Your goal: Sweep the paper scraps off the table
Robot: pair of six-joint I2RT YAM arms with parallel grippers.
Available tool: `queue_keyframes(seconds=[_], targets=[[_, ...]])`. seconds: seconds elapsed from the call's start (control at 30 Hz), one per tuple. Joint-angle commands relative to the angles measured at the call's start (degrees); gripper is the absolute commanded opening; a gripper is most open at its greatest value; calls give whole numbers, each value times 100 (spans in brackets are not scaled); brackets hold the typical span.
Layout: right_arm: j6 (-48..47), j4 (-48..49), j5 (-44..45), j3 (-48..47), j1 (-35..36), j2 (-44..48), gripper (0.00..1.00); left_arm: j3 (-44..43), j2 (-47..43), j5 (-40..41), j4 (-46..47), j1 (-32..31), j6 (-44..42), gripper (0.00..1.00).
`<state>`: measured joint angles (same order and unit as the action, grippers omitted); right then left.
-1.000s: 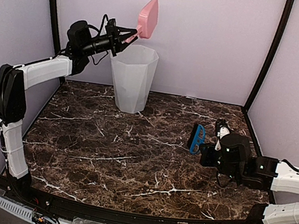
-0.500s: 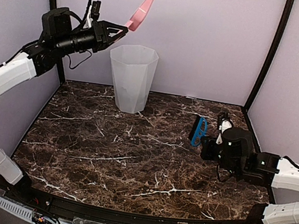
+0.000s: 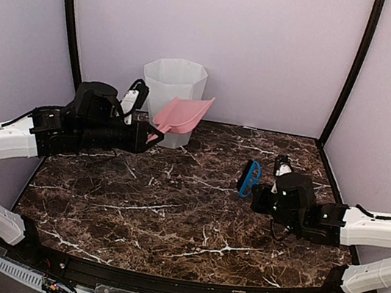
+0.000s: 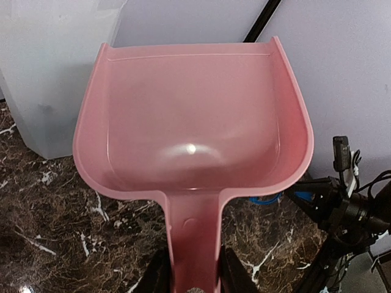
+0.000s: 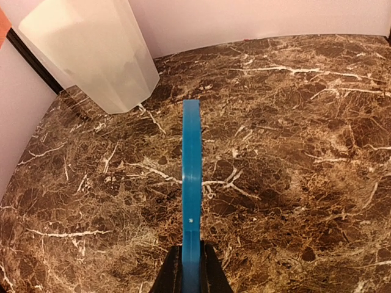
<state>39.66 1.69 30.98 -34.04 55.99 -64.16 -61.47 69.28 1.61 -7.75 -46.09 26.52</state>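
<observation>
The table (image 3: 170, 209), dark marble with white veins, fills my overhead view from the black front rim to the back wall. My left arm reaches in from 9 o'clock with the forearm low and nearly level. The left gripper (image 3: 146, 137) is clamped partway closed on the handle of the pink dustpan (image 3: 184, 115). Its scoop tilts up toward 1 o'clock in front of the white bin (image 3: 173, 87), which stands at 11 o'clock. My right arm comes in from 4 o'clock, stretched low over the marble. The right gripper (image 3: 256, 193) is fully closed on the blue brush (image 3: 249, 179), which points toward 10 o'clock.

On the left wrist camera, the scoop's hollow faces me. Its handle is pinched between the two fingers (image 4: 156, 278) at 6 o'clock, the bin sits at 10 o'clock, and the right arm shows at 4 o'clock.

On the right wrist camera, the brush runs edge-on toward 12 o'clock from the fingers (image 5: 171, 271). It is held clear of the marble.
</observation>
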Motion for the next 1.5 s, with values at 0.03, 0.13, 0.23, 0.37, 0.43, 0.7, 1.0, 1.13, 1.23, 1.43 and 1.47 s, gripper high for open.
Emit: queue_keyframes(seconds=[0.03,0.13,0.23,0.37,0.43,0.7,1.0,1.13,1.23,1.43,1.47], targets=[[363,620,-310,85,-38,-402,0,643,-162,929,-269,-442,50,0],[412,885,-487,165,-38,-664,0,958,12,991,-221,-631,208,0],[434,1065,-637,192,-36,-954,0,1196,263,1081,-191,-860,285,0],[450,1206,-756,195,-35,-1339,0,1351,539,1200,-207,-936,299,0],[464,1225,-769,203,-35,-1506,0,1388,675,1192,-250,-936,305,0],[629,1027,-630,149,-45,-1914,0,1364,984,1170,-346,-943,293,0],[643,1040,-778,278,-53,-1960,9,1291,1401,1172,-350,-940,292,0],[657,963,-749,329,-58,-1901,14,1283,1479,1192,-350,-943,301,0],[666,885,-687,330,-58,-1897,19,1279,1500,1225,-381,-944,296,0],[687,750,-598,304,-64,-1892,29,1277,1510,1308,-417,-940,292,0],[687,738,-598,302,-63,-1889,30,1274,1514,1314,-422,-943,292,0]])
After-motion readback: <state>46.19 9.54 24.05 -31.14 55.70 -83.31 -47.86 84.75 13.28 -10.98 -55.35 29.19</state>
